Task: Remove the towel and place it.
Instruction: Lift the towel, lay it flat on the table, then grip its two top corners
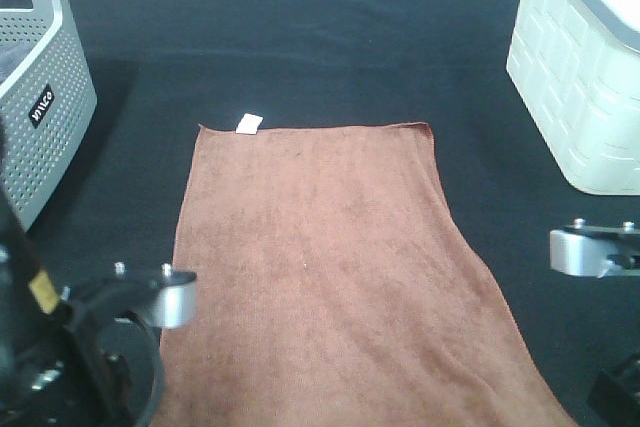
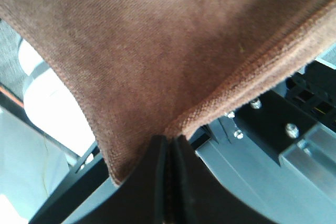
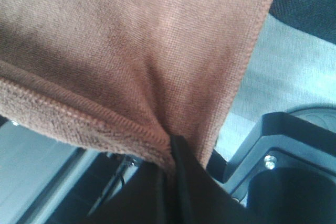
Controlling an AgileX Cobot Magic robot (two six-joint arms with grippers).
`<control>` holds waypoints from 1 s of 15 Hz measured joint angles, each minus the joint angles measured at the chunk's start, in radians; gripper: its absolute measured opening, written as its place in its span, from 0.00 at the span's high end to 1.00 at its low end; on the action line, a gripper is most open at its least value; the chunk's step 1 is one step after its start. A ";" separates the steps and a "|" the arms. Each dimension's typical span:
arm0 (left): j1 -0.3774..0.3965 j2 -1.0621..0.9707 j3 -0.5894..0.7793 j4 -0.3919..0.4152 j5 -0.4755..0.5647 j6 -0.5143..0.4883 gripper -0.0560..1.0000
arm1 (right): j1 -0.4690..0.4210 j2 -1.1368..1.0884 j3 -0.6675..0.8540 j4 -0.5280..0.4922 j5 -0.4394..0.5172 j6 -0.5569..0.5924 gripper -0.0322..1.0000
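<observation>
The brown towel (image 1: 320,267) lies lengthwise on the black table cloth (image 1: 300,47), its white tag (image 1: 249,124) at the far short edge. Its near end runs out of the bottom of the exterior view between my two arms. In the left wrist view my left gripper (image 2: 170,141) is shut on a hemmed corner of the towel (image 2: 157,40). In the right wrist view my right gripper (image 3: 170,148) pinches the other near corner of the towel (image 3: 131,40). Both corners hang lifted off the table edge. In the exterior view only the arms' wrists show, not the fingertips.
A grey perforated basket (image 1: 40,97) stands at the far left of the table. A white crate (image 1: 580,77) stands at the far right. My left arm (image 1: 150,297) and right arm (image 1: 590,252) flank the towel's near end.
</observation>
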 joint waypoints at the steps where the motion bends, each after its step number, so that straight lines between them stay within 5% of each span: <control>1: 0.000 0.034 0.000 -0.008 -0.001 0.000 0.95 | -0.001 0.032 0.000 0.006 -0.014 -0.015 0.96; 15: -0.004 0.206 -0.104 -0.022 -0.038 0.071 0.93 | -0.003 0.175 0.000 0.062 -0.134 -0.100 0.91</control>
